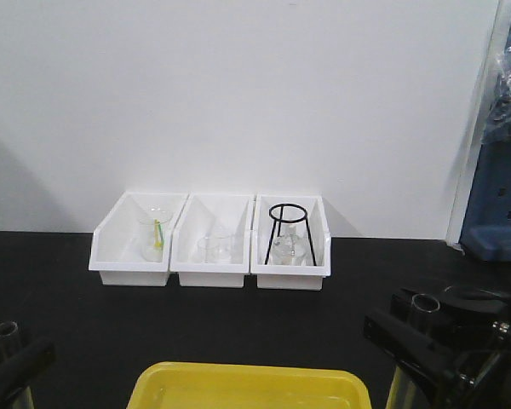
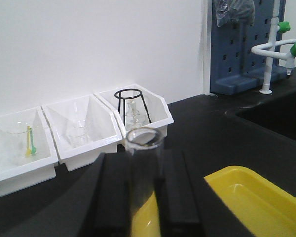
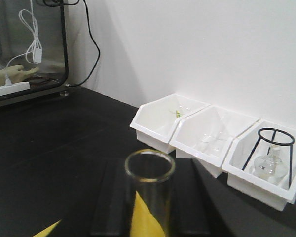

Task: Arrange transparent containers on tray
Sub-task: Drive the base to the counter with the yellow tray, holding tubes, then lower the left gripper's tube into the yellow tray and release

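Observation:
Each of my grippers is shut on one transparent container, a slim clear glass tube held upright with its rimmed mouth up. In the left wrist view the tube (image 2: 144, 163) stands between the black fingers (image 2: 113, 192) of my left gripper (image 2: 144, 170). The yellow tray (image 2: 259, 197) lies just to its right and shows through the glass. My right gripper (image 3: 150, 197) clamps the other tube (image 3: 149, 170), with yellow visible beneath it. From the front, the tray (image 1: 249, 383) sits at the bottom centre. My left gripper (image 1: 8, 354) is at its left and my right gripper (image 1: 439, 336) at its right.
Three white open-fronted bins (image 1: 210, 241) line the back wall, holding a beaker (image 1: 154, 232), another beaker (image 1: 215, 249) and a flask under a black wire tripod (image 1: 287, 232). A blue pegboard (image 2: 244, 44) and a white tap (image 2: 271, 54) over a sink stand at the right.

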Controlling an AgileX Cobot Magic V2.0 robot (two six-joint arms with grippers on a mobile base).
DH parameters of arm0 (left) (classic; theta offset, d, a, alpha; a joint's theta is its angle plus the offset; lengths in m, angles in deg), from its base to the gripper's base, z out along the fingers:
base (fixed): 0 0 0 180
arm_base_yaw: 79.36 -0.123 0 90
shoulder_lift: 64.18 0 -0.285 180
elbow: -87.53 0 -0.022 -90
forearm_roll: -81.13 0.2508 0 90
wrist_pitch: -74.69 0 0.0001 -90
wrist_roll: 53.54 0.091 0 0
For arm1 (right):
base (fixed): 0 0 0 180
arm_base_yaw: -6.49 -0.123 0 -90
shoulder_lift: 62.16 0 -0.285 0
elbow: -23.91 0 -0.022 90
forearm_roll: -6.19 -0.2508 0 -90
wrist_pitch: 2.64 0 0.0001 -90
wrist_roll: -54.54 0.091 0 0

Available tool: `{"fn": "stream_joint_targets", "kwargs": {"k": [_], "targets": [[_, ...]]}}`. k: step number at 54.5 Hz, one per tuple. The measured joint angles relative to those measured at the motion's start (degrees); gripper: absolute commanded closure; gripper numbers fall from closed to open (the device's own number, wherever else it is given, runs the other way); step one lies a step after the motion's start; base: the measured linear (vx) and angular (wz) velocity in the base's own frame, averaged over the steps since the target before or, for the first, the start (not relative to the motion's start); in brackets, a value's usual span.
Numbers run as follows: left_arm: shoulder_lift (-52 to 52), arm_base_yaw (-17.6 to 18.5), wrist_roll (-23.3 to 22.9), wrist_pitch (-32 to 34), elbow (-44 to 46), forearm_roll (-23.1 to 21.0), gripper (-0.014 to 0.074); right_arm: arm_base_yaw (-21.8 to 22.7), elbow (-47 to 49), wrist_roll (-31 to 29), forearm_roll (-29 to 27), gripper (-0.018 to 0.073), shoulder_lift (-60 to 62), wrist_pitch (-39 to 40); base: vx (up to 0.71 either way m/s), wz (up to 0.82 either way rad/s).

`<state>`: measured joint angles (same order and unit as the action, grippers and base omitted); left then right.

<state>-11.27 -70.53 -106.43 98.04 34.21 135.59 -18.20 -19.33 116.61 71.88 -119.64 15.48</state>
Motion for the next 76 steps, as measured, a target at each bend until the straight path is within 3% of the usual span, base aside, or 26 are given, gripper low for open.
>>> {"fn": "stream_joint_targets", "kwargs": {"k": [55, 61, 66, 72, 76], "targets": [[0.1, 0.0, -1.1, -0.2, 0.0, 0.0, 0.0600, 0.0, 0.0, 0.0, 0.0, 0.0571, 0.0, 0.0, 0.03, -0.05], [0.1, 0.0, -7.8, -0.7, 0.1, -0.1, 0.0596, 0.0, 0.0, 0.1, 0.0, 0.0571, 0.0, 0.0, 0.00, 0.00], [2.3, 0.0, -18.1, -4.0, 1.6, 1.9, 0.0596, 0.0, 0.0, 0.3, 0.0, 0.0571, 0.0, 0.0, 0.00, 0.00], [8.7, 0.0, -31.7, -5.1, 5.0, 11.5, 0.0596, 0.0, 0.0, 0.8, 0.0, 0.0571, 0.0, 0.0, 0.00, 0.00], [15.0, 0.0, -42.9, -2.8, 8.2, 21.6, 0.0596, 0.0, 0.0, 0.9, 0.0, 0.0571, 0.0, -0.2, 0.00, 0.00]]}}
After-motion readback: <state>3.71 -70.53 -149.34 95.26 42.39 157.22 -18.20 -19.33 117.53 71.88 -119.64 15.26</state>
